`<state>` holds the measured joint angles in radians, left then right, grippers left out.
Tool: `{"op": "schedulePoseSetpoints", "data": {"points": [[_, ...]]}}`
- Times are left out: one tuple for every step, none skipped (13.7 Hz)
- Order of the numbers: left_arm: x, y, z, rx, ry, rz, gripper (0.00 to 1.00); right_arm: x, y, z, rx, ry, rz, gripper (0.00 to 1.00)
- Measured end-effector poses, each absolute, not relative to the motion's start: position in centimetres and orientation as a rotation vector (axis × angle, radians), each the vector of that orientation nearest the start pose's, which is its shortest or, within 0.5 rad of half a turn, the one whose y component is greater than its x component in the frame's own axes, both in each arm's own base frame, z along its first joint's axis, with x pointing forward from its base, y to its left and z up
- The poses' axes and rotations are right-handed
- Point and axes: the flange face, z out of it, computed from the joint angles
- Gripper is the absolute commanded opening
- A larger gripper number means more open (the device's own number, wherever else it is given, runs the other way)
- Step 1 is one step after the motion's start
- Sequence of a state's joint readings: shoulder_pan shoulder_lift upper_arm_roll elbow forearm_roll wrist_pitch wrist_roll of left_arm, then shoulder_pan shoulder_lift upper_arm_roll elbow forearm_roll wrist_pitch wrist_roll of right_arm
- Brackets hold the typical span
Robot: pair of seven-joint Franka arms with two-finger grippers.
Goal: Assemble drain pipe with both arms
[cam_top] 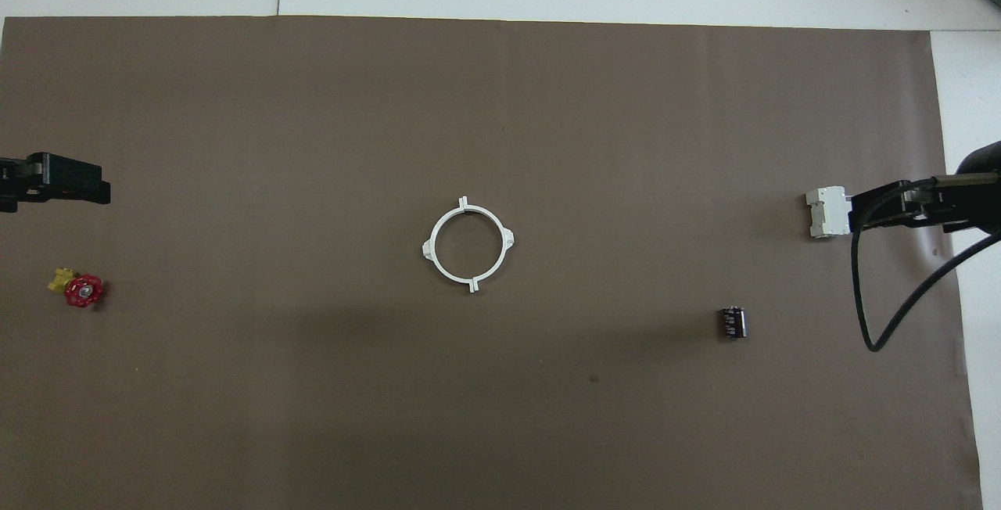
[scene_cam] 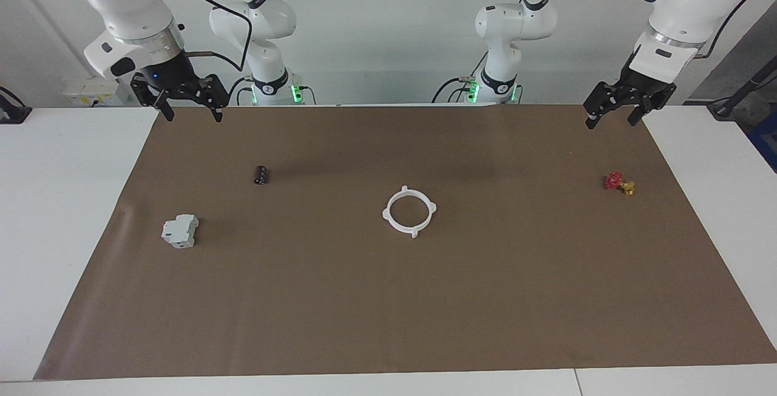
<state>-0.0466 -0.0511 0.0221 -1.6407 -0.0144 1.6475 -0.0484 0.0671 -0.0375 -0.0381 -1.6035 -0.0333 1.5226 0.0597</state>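
Observation:
The drain pipe [scene_cam: 386,214] [cam_top: 428,247] lies flat in the middle of the brown mat as one closed white ring with four outward tabs. Nothing touches it. My right gripper [scene_cam: 192,115] hangs open and holds nothing, high over the mat's corner at the right arm's end. Seen from overhead it reaches beside the grey-white block. My left gripper [scene_cam: 610,121] is also open and holds nothing, raised over the mat's corner at the left arm's end, above the valve's side of the table.
A grey-white boxy block [scene_cam: 180,230] [cam_top: 827,213] and a small black cylinder [scene_cam: 261,175] [cam_top: 733,322] lie toward the right arm's end. A red-and-yellow valve [scene_cam: 618,183] [cam_top: 78,289] lies toward the left arm's end. A black cable [cam_top: 864,322] droops from the right arm.

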Motion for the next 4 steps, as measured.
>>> {"op": "schedulePoseSetpoints", "data": {"points": [[54.64,-1.42,62.65,-3.158,-0.039,-0.100,1.00,53.74,1.14,62.55,-3.174,0.051,0.067,1.00],[54.67,-1.39,62.66,-3.158,-0.039,-0.103,1.00,53.74,1.15,62.55,-3.171,0.053,0.067,1.00],[54.70,-1.36,62.67,-3.157,-0.039,-0.107,1.00,53.74,1.15,62.55,-3.161,0.059,0.067,1.00],[54.72,-1.36,62.69,-3.157,-0.039,-0.111,1.00,53.74,0.95,62.55,-3.149,0.072,0.068,1.00]]}}
